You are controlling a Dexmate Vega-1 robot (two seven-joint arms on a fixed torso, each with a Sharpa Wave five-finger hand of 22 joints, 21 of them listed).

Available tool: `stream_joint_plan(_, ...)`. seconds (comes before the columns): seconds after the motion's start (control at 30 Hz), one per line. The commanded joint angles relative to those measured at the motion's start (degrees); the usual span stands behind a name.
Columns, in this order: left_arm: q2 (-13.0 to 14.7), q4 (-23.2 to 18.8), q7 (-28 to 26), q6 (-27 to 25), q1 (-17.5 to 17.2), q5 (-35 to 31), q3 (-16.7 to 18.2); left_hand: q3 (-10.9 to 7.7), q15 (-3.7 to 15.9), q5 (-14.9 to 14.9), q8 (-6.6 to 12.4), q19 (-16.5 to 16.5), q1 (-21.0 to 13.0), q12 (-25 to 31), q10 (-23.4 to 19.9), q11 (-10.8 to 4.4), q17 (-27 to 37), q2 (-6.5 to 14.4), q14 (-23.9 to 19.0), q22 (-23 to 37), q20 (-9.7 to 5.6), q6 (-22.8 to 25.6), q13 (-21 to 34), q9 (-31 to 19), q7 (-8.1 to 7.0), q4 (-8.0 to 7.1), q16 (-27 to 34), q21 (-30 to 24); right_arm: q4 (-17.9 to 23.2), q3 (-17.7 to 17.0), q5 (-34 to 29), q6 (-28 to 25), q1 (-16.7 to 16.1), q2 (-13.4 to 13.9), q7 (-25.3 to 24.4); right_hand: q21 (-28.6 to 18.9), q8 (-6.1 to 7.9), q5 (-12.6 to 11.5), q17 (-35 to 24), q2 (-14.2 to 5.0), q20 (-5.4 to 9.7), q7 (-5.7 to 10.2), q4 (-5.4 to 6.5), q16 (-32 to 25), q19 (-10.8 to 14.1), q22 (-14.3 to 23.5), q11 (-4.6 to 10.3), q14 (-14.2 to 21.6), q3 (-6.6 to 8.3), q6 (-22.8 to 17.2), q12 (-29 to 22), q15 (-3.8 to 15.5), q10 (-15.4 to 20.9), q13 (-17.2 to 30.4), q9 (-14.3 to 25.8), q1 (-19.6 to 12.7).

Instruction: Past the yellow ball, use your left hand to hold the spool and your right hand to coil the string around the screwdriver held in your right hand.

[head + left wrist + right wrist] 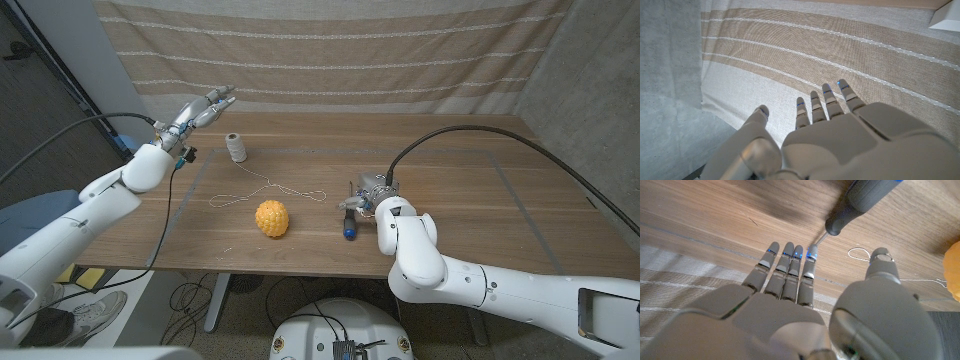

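Observation:
A small white spool [235, 147] stands on the wooden table [460, 180] at the far left, beyond the yellow ball [271, 218]. Its string [268, 187] trails toward the middle and ends in a loop [315, 194]. My left hand [205, 108] is raised above the table's far left corner, left of the spool, fingers apart and holding nothing; its wrist view shows the same hand [830, 125] against the curtain. A screwdriver [349, 222] with a dark and blue handle lies right of the ball. My right hand [372, 190] hovers by it, fingers [787, 265] straight, their tips at the screwdriver's [860, 200] metal shaft, thumb apart.
A striped curtain [330, 50] hangs behind the table. Black cables [480, 135] arc over the table's right half and off its left side. The string loop [860, 255] and the ball's edge [954, 272] lie close to my right hand.

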State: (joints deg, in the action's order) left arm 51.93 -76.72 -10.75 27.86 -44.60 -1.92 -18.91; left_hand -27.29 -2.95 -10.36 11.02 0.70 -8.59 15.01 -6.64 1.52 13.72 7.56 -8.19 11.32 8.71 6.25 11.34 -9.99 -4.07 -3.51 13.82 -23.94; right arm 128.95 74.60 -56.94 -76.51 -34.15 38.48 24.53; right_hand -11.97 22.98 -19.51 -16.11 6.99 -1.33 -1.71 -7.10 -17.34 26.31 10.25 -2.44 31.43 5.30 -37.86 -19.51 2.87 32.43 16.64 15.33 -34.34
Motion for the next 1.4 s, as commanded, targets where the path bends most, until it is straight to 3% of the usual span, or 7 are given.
stream_joint_plan(0.03, -1.2, 4.4, 2.3, 3.1, 3.6, -0.3, -1.9, -0.19, -0.46, -0.4, -0.03, 0.2, 0.4, -0.4, -0.3, -0.04, 0.1, 0.0, 0.1, 0.3, 0.35, 0.7, 0.2, -0.3, -0.11, -0.36, 0.4, 0.0, -2.9, 3.2, 1.5, -3.5, 1.3, -2.1, -1.6, 0.0, 0.33, -0.4, -0.5, 0.33, 0.34, 0.6, -0.2, 0.2, -0.4, 0.3, 0.66, 0.3, -0.49, 0.5, -0.2, 3.01, -0.7, 0.4, 0.4, -0.7)
stream_joint_plan(0.13, -1.6, 5.7, 2.8, 4.0, 4.6, -0.2, -2.4, -0.16, -0.45, -0.5, -0.04, 0.1, 0.5, -0.4, -0.3, 0.01, 0.1, -0.1, 0.1, 0.3, 0.35, 0.7, 0.2, -0.3, -0.1, -0.46, 0.4, 0.1, -3.9, 2.6, 0.0, -3.5, 0.5, -3.0, 0.0, 0.2, 0.6, -0.9, -1.1, -1.49, 0.34, 0.69, -0.28, 0.1, -1.0, 0.3, 0.59, 0.3, 0.18, 1.3, -0.1, 2.94, -1.3, 0.7, 0.8, -2.2)
stream_joint_plan(0.63, -2.5, 9.7, 4.3, 7.6, 7.2, 0.0, -3.9, 0.02, -0.47, -0.6, -0.09, 0.2, 1.1, -0.6, -0.4, 0.04, 0.2, -0.1, 0.1, 0.3, 0.27, 0.8, 0.2, -0.3, -0.07, -1.03, 0.3, 0.1, -8.7, 1.8, -16.1, -3.5, -2.1, -6.3, 15.7, 0.8, 1.9, -1.3, -2.1, -1.67, 0.67, 2.14, -0.98, 0.9, -3.6, 0.3, 2.5, -1.1, -0.2, 2.5, -0.1, 4.13, -2.6, 1.6, 1.9, -5.3)
stream_joint_plan(0.8, -2.6, 10.4, 5.2, 8.4, 7.5, 0.7, -4.2, 0.13, -0.49, -0.6, -0.11, 0.1, 1.3, -0.7, -0.3, -0.01, 0.2, -0.2, 0.2, 0.3, 0.3, 0.8, 0.2, -0.3, -0.07, -1.26, 0.2, 0.2, -9.9, 0.6, -19.1, -2.2, -3.9, -6.9, 16.0, -0.2, 2.33, -2.0, -3.7, -3.81, 1.21, 4.02, -1.85, 1.1, -2.3, 0.4, 4.44, -2.8, 0.7, 5.3, 0.4, 5.4, -4.8, 2.5, 2.7, -10.7)
stream_joint_plan(1.0, -2.3, 10.1, 5.2, 8.6, 6.9, 1.1, -3.9, 0.28, -0.52, -0.7, -0.13, 0.0, 1.6, -0.8, -0.3, 0.07, 0.2, -0.3, 0.3, 0.3, 0.37, 0.8, 0.2, -0.3, -0.05, -1.52, 0.2, 0.2, -11.6, -3.0, -24.6, 0.7, -7.4, -7.8, 17.5, -1.5, 2.76, -2.7, -6.3, -8.75, 2.7, 5.25, -2.26, -0.2, 0.9, 0.6, 6.34, -2.0, 2.82, 6.8, -0.2, 7.29, -4.7, 3.7, 2.7, -19.2)
stream_joint_plan(1.2, -2.0, 9.4, 5.2, 8.6, 6.4, 1.5, -3.6, 0.44, -0.58, -0.8, -0.08, 0.0, 2.0, -0.8, -0.2, 0.25, 0.2, -0.4, 0.3, 0.3, 0.46, 1.0, 0.2, -0.3, -0.1, -1.82, 0.2, 0.2, -14.0, -9.0, -33.0, 5.8, -12.9, -10.2, 21.8, -2.3, -0.1, -1.4, -7.7, -13.15, 1.77, 5.05, -2.97, -1.0, 3.3, 0.5, 4.81, -1.3, 5.29, 10.0, 0.2, 6.67, -6.9, 3.5, 1.1, -27.7)
stream_joint_plan(1.4, -1.8, 8.6, 5.2, 8.4, 6.0, 1.4, -3.4, 0.58, -0.65, -0.8, -0.08, -0.1, 2.3, -0.9, -0.2, 0.29, 0.2, -0.5, 0.3, 0.3, 0.54, 1.0, 0.2, -0.3, -0.13, -2.07, 0.1, 0.3, -16.2, -16.3, -40.9, 11.7, -19.8, -14.2, 21.9, -4.1, -2.78, 0.8, -8.4, -14.56, 1.9, 6.55, -2.97, -2.2, 7.8, 0.7, 5.0, 0.4, 6.33, 12.3, 0.9, 7.49, -7.9, 2.8, -0.4, -32.9)
